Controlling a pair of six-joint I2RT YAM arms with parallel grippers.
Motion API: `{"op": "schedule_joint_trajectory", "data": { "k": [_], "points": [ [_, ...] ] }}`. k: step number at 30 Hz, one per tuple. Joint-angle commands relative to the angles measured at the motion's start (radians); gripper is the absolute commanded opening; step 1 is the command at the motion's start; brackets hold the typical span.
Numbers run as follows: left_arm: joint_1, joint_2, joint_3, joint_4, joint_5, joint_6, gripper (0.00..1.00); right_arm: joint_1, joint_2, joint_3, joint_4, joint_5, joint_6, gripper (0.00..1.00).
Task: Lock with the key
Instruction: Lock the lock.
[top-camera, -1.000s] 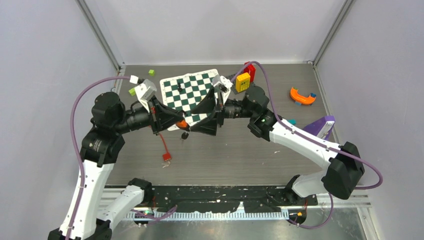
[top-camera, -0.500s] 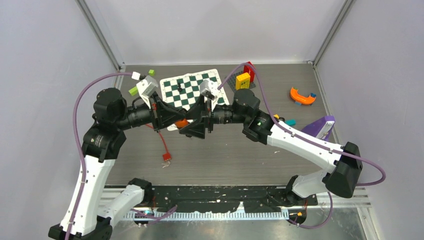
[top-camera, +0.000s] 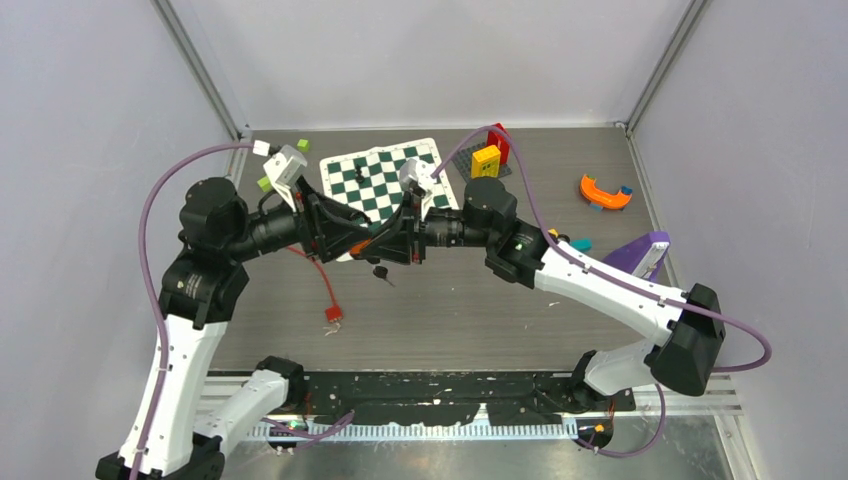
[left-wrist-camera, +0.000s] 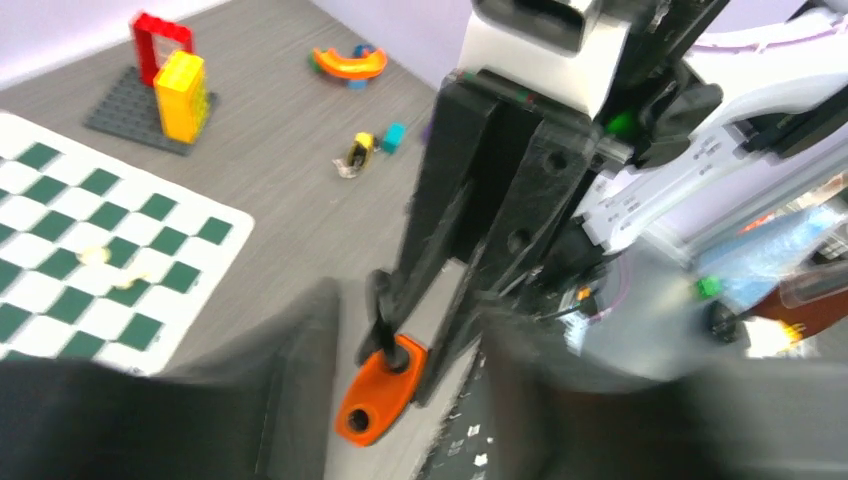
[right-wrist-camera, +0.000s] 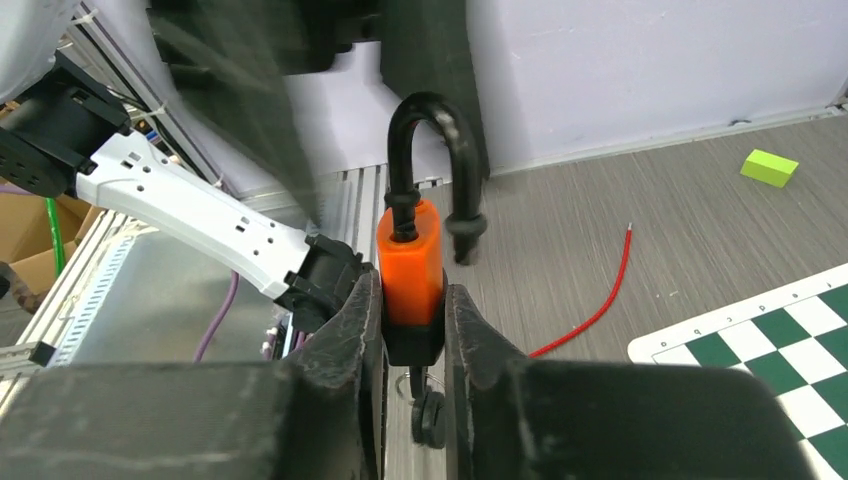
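An orange padlock (right-wrist-camera: 410, 265) with a black shackle (right-wrist-camera: 430, 140) is held in the air between the two arms. One leg of the shackle stands free of the body. My right gripper (right-wrist-camera: 412, 300) is shut on the padlock's body, and a dark key (right-wrist-camera: 430, 418) hangs below it on a ring. In the top view the padlock (top-camera: 362, 246) shows between the two grippers, with the key (top-camera: 380, 272) dangling under it. My left gripper (left-wrist-camera: 405, 330) is open around the padlock (left-wrist-camera: 380, 395), its blurred fingers standing off on either side.
A chessboard mat (top-camera: 380, 180) lies behind the grippers. A red cable (top-camera: 325, 285) trails over the table below them. A yellow block and red frame (top-camera: 487, 160), an orange curved piece (top-camera: 603, 192) and a purple object (top-camera: 640, 252) lie to the right.
My right gripper has moved in and shut on the padlock. My left gripper, shut on it before, has opened and let go. The key hangs free under it again.
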Motion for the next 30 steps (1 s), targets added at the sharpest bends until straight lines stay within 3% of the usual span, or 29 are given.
{"op": "schedule_joint_trajectory", "data": {
  "k": [1, 3, 5, 21, 24, 30],
  "points": [
    [-0.001, -0.02, 0.023, 0.1, 0.009, -0.06, 0.7, 0.001, -0.034, 0.016, 0.103, 0.016, 0.049, 0.05],
    [-0.001, -0.029, -0.001, 0.131, 0.007, -0.088, 0.88, 0.0, -0.041, -0.008, 0.15, 0.034, 0.083, 0.05],
    [-0.001, -0.038, -0.031, 0.174, -0.001, -0.133, 0.99, -0.002, -0.05, -0.033, 0.198, 0.068, 0.121, 0.05],
    [-0.001, -0.102, -0.272, 0.459, -0.207, -0.448, 1.0, -0.047, -0.081, -0.23, 0.645, 0.293, 0.529, 0.05],
    [-0.001, -0.111, -0.304, 0.5, -0.21, -0.492, 0.93, -0.048, -0.08, -0.238, 0.695, 0.314, 0.565, 0.05],
    [-0.001, -0.117, -0.352, 0.618, -0.197, -0.6, 0.53, -0.059, -0.068, -0.271, 0.811, 0.328, 0.676, 0.05]
  ]
}}
